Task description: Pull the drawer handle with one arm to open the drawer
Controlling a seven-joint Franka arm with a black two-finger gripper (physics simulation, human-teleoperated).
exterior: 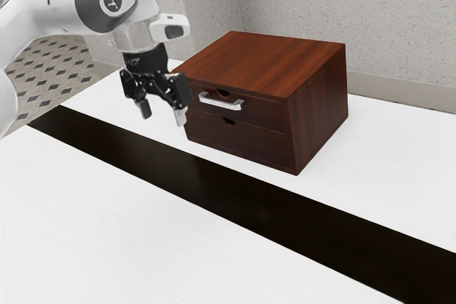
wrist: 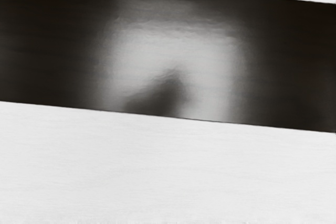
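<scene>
A white table point(exterior: 107, 247) spreads across the exterior view, crossed by a glossy black stripe point(exterior: 299, 222) running from about 9 o'clock down to about 4 o'clock. Behind it a speckled grey wall point(exterior: 370, 5) takes the 12 to 2 o'clock area, with a pale baseboard point(exterior: 413, 92) along its foot near 3 o'clock, and a floor of grey-and-white diamond tiles point(exterior: 53, 69) shows at 10 o'clock. In the wrist view the black stripe point(wrist: 47, 45) lies between white table point(wrist: 157, 171) surface on both sides, with a pale blurred sheen point(wrist: 173, 51) at its middle.
</scene>
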